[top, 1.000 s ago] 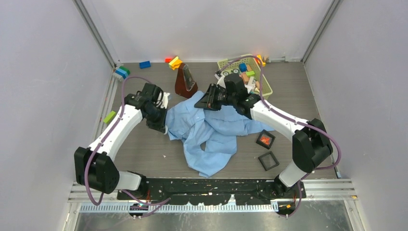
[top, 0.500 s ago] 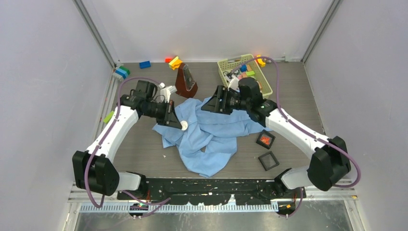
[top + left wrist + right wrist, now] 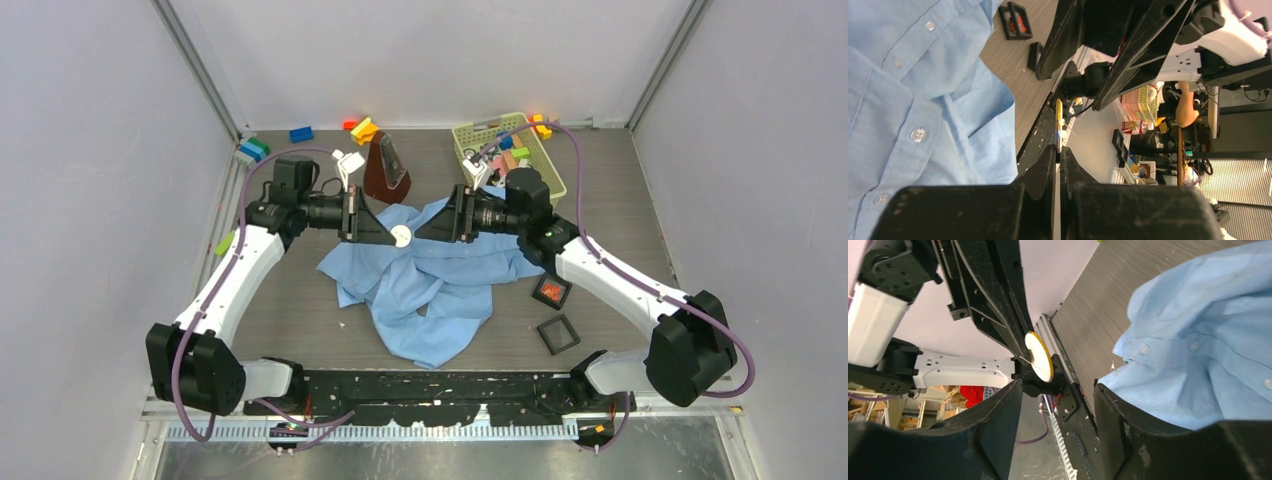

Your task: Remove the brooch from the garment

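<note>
Above the garment [image 3: 440, 290] we logged: left gripper [image 3: 390, 237] clamped on the round white brooch [image 3: 401, 236]; right gripper [image 3: 422, 234] facing it, jaws apart.

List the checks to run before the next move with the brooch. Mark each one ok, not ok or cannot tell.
1. Brooch off the shirt: ok. It is held in the air, clear of the cloth.
2. Left gripper shut on the brooch: ok. It pinches the disc by its edge.
3. Right gripper open and empty: ok. Its jaws stand apart facing the brooch, with nothing between them.
4. Pin folded away: not ok. A thin pin sticks out from the disc.
5. Shirt free of both grippers: ok. It lies crumpled on the table.
</note>
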Motion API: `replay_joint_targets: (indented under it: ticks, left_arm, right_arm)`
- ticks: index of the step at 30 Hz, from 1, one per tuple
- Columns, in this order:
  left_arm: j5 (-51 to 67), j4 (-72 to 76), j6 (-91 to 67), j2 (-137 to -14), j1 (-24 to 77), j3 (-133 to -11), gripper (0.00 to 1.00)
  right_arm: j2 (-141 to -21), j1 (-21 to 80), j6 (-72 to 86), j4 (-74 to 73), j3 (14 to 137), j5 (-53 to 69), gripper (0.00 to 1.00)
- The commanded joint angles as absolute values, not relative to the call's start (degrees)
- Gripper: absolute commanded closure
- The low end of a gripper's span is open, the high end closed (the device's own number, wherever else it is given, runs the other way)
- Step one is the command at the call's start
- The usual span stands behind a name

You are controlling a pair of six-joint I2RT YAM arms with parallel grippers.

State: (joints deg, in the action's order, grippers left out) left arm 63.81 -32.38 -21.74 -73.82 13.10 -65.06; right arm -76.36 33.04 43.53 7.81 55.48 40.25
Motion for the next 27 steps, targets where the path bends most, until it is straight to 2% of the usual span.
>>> replay_joint_targets:
  ticks: [1,7,16,27]
  left_arm:
    - [69.1,-24.9,-26.5,-71.5,12.9,-64.8,1.0]
    - [70.4,-23.7,-27.6,-71.3,12.9,-64.2,1.0]
    - [71.6,-20.0,-30.5,-71.1,12.9,-62.8,1.0]
    - [72.8,-18.3,-31.7,-70.2,12.9,-61.7,1.0]
  right_arm:
    - [-74.7,34.3,45.4,15.8,55.7,43.1,0.42]
    - [-75.6,35.4,46.6,18.2,56.4,43.3,0.55]
    - [-75.9,37.4,44.8,16.4,57.6,42.6,0.57]
    - [-76.8,37.7,45.4,15.4,58.5,40.4,0.7]
